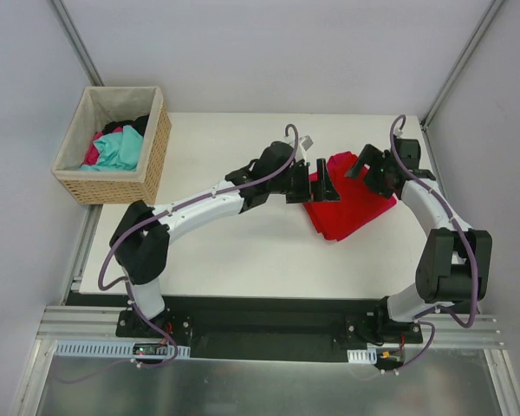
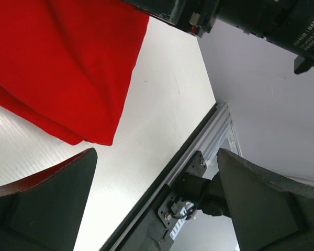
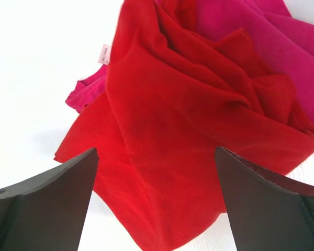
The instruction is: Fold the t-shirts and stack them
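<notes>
Early stage: two t-shirts heaped together, neither squared nor stacked.
Top view: one red t-shirt (image 1: 351,208) lies rumpled on the table (image 1: 243,251) between the left tool (image 1: 323,185) and the right tool (image 1: 360,165); one wicker basket (image 1: 113,186) holds more cloth. Left wrist: fingers apart, empty, beside the red hem. Right wrist: fingers apart above the heap; one magenta t-shirt (image 3: 272,31) lies under the red, so both folds seem left.

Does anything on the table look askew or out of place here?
Yes. The red t-shirt is a rumpled, creased heap rather than a neat fold. It lies crookedly over the magenta-pink t-shirt, which pokes out from under it on two sides. Nothing looks spilled or damaged.
</notes>
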You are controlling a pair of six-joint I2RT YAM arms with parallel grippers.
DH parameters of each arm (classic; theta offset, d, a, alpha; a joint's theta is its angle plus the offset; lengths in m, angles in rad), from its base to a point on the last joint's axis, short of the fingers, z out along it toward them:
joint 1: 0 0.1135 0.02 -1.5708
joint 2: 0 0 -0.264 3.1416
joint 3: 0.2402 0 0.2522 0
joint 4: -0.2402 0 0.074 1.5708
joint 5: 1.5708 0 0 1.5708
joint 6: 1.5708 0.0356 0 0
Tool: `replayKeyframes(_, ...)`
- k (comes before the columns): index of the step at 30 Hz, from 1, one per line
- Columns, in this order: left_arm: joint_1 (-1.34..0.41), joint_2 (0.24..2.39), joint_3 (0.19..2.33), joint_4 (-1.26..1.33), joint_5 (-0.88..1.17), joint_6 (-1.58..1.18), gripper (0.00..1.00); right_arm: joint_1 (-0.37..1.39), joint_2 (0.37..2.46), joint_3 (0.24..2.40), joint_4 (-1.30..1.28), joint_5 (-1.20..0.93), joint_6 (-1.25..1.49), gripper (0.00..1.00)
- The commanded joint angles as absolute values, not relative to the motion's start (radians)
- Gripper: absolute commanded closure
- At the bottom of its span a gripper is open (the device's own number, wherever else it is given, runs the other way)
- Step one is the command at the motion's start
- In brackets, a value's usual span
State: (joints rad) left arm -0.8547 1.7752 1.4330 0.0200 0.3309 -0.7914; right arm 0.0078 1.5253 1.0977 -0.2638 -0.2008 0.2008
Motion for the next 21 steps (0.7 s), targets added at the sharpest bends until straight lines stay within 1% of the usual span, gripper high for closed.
replayKeyframes(1,-0.836,1.83,1.496,0.037,0.345,-0.775,0.01,-0.021,1.482,1.083,-0.262,-0.135,0.195,0.03)
replayKeyframes(11,-0.825,2.058,1.724,0.043,0.42,-0.796,0.01,-0.054,1.519,1.028,-0.238,-0.158,0.209,0.04)
replayKeyframes(21,-0.772,2.204,1.71,0.147,0.468,-0.862,0.02,-0.061,1.574,1.009,-0.213,-0.149,0.219,0.04)
